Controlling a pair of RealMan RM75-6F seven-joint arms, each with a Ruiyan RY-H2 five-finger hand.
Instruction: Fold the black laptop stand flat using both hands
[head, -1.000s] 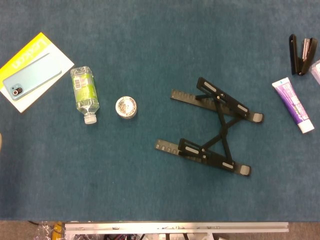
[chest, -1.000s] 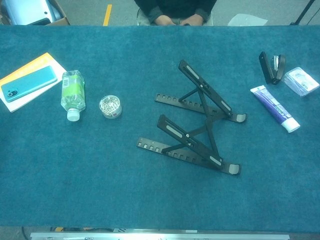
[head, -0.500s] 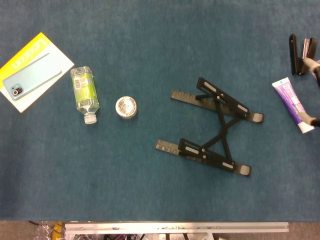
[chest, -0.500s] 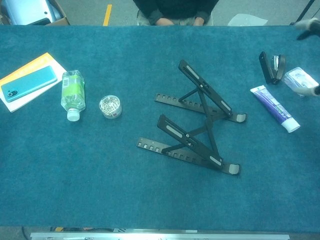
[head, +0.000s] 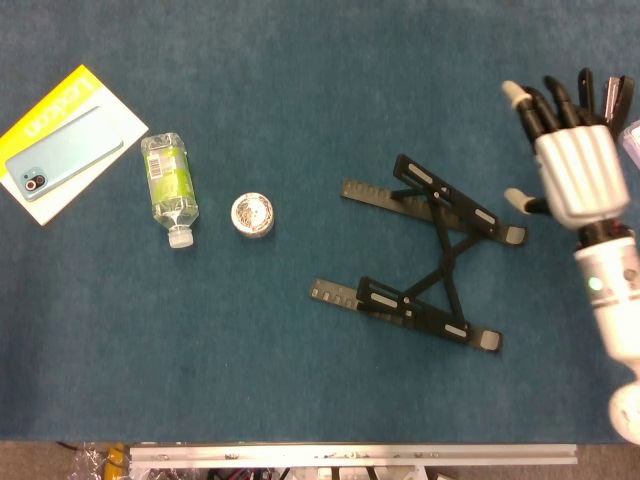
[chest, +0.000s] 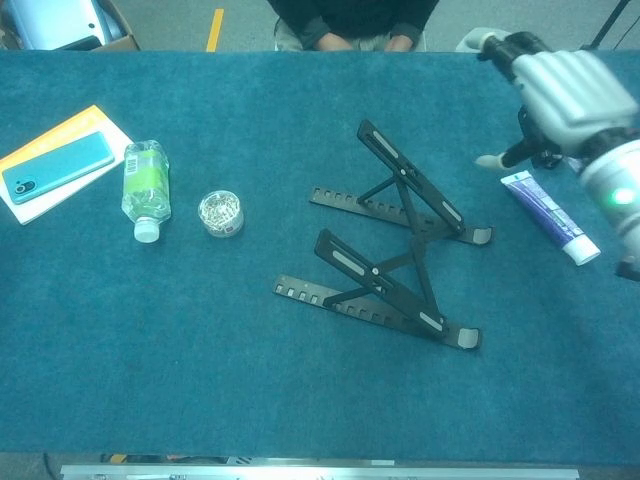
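The black laptop stand (head: 425, 253) stands unfolded on the blue cloth right of centre, its two notched base rails joined by a crossed brace and its upper arms raised (chest: 400, 240). My right hand (head: 567, 155) hovers to the right of the stand, fingers spread and empty, clear of the stand. In the chest view the same right hand (chest: 560, 95) is above the table's far right, beyond the stand's hooked ends. The left hand is not visible in either view.
A purple-and-white tube (chest: 550, 215) and a black stapler (chest: 545, 140) lie under and beside the right hand. At left are a small bottle (head: 170, 185), a round tin (head: 253, 214) and a phone on a yellow booklet (head: 65, 145). A person sits beyond the far edge (chest: 345, 20).
My right hand has come in from the right edge and now hangs open beside the stand. The stand and the other objects have not moved.
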